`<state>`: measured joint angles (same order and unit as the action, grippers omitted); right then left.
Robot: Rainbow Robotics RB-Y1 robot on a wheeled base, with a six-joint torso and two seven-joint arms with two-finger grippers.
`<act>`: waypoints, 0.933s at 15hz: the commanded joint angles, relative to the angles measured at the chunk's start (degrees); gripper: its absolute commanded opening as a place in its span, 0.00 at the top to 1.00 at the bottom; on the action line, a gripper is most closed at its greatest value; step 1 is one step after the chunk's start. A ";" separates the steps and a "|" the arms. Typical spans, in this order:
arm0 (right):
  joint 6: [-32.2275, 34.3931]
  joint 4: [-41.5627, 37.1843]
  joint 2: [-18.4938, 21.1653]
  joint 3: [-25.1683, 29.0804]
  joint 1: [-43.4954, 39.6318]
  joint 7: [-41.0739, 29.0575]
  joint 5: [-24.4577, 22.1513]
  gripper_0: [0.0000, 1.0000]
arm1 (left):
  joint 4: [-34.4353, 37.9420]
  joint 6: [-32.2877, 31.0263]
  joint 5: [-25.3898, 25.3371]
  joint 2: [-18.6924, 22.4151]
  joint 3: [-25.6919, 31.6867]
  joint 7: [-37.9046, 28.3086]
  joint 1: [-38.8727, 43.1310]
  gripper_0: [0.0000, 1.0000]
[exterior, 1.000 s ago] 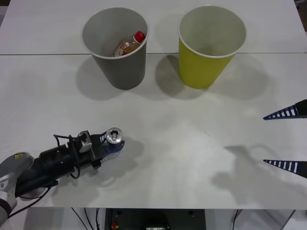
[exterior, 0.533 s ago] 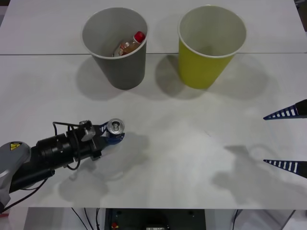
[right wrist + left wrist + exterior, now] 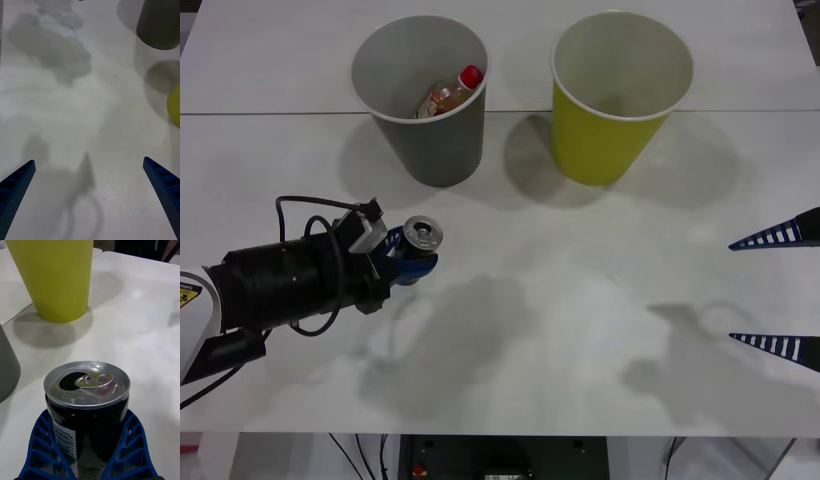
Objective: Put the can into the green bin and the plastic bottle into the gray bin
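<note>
The left pincer (image 3: 408, 262) grips the upright dark can (image 3: 87, 405), silver top opened.

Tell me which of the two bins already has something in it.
The gray bin, on the robot's left: the red-capped plastic bottle lies inside it. The green bin beside it shows only its pale inside.

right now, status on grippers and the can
Left gripper shut on can, upright. Right gripper open, parked at table edge. Plastic bottle in gray bin. Green bin unobstructed.
</note>
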<state>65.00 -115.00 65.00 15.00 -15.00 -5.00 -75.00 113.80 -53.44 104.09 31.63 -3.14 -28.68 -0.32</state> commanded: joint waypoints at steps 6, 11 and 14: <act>0.00 0.00 0.00 0.00 0.00 0.00 0.00 0.00 | 13.91 -22.15 21.15 -1.83 2.88 -28.10 -10.58 1.00; 0.00 0.00 0.00 0.00 0.00 0.00 0.00 0.00 | 13.56 -34.28 24.49 -6.84 -1.07 -36.63 -23.50 1.00; 0.00 0.00 0.00 0.00 0.00 0.00 0.00 0.00 | 8.02 -35.60 25.28 -8.42 -4.41 -41.81 -32.90 0.99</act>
<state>65.00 -115.00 65.00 15.00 -15.00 -5.00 -75.00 124.03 -89.00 129.63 23.43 -6.78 -69.41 -30.28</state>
